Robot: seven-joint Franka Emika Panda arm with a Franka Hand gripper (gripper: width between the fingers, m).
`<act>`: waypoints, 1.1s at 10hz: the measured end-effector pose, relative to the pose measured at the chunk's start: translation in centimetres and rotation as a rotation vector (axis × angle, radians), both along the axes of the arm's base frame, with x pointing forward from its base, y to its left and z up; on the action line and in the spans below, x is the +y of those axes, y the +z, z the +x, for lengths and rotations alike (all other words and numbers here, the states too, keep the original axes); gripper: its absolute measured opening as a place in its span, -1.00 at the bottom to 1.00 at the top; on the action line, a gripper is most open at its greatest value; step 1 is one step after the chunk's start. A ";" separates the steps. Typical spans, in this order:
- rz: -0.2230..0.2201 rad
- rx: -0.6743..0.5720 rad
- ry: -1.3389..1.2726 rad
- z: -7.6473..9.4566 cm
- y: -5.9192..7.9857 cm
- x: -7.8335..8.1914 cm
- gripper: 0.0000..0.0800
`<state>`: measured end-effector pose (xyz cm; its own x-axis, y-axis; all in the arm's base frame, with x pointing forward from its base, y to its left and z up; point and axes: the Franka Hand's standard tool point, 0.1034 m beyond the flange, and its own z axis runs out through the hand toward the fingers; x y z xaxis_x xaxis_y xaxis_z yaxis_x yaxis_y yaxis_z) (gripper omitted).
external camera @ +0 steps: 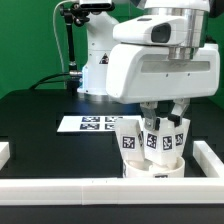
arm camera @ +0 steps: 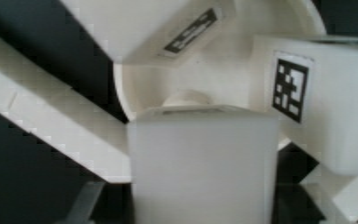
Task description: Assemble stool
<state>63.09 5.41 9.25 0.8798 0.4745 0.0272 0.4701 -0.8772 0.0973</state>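
The stool's round white seat (external camera: 152, 168) lies by the front rail. Short white legs with black-and-white tags stand upright on it, one at the exterior view's left (external camera: 128, 141) and one at the right (external camera: 150, 139). My gripper (external camera: 166, 118) comes down from above and is shut on another white leg (external camera: 172, 135) that stands on the seat. In the wrist view this held leg (arm camera: 202, 160) fills the gap between my fingers (arm camera: 98, 196). A tagged leg (arm camera: 309, 82) stands beside it, and another tagged part (arm camera: 190, 32) shows beyond. The sockets are hidden.
The marker board (external camera: 93, 123) lies flat behind the stool. White border rails run along the front (external camera: 100, 190), the exterior view's right (external camera: 208, 156) and left (external camera: 4, 151). A rail (arm camera: 51, 100) crosses the wrist view. The arm's bulky white body (external camera: 165, 65) hangs over the stool.
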 end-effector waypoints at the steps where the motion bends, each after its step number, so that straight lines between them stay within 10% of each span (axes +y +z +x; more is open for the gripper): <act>1: 0.005 -0.016 -0.046 0.1 0.0 0.0 -0.16; 11: 0.066 -0.023 -0.854 0.5 -0.2 0.0 -0.16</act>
<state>63.56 5.43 9.08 0.9337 -0.3539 0.0538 -0.3560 -0.9338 0.0350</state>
